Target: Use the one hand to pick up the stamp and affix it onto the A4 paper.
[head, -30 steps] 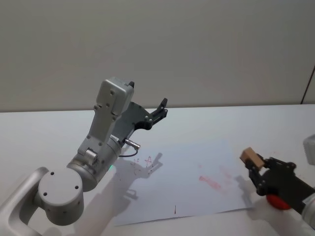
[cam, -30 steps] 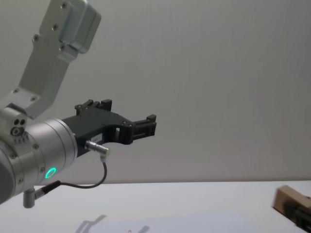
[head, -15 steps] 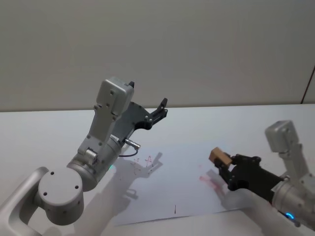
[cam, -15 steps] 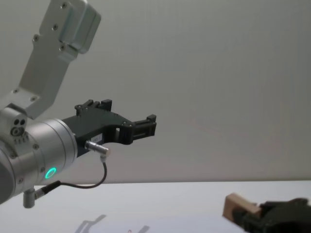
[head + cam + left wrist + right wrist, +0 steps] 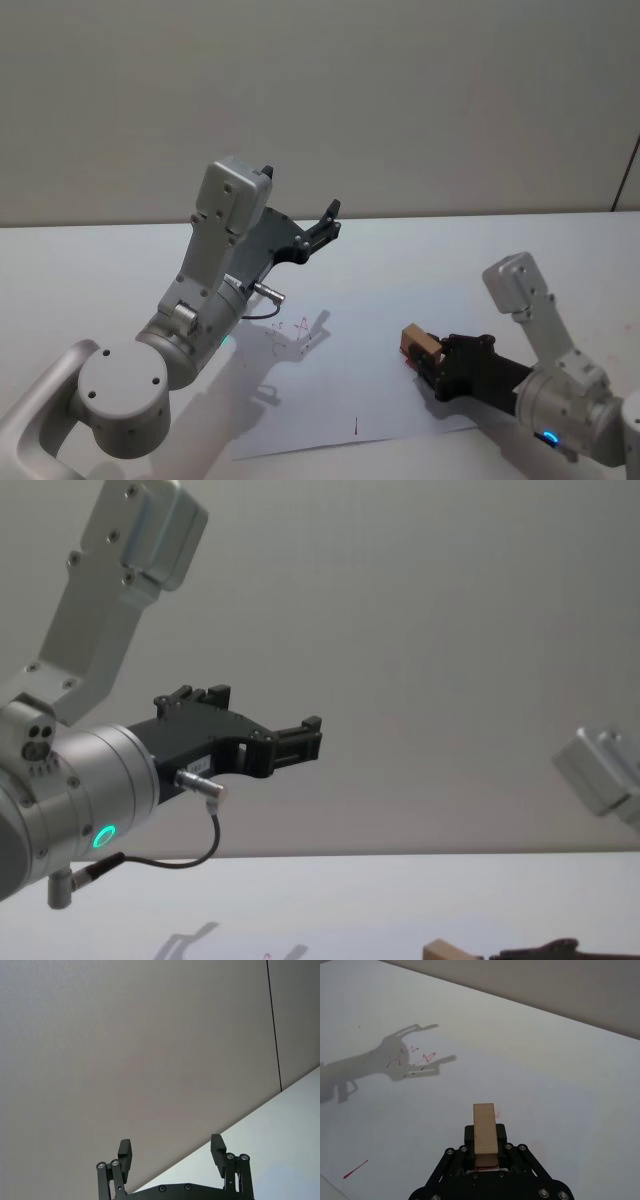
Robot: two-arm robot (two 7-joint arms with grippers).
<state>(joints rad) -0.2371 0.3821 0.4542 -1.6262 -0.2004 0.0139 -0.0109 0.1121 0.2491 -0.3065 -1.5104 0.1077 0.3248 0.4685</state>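
One black ribbed right gripper (image 5: 430, 356) is clamping the small tan wooden stamp (image 5: 419, 341) low over the pale A4 sheet (image 5: 335, 395) | needing a flat, straight-down press | left gripper (image 5: 327, 219) idling raised, fingers wide.

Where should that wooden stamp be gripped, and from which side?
Across its two long, parallel side faces, coming along its length from one end, as the right gripper holds the stamp now; its underside is left clear to meet the A4 paper. The left gripper idles, raised.
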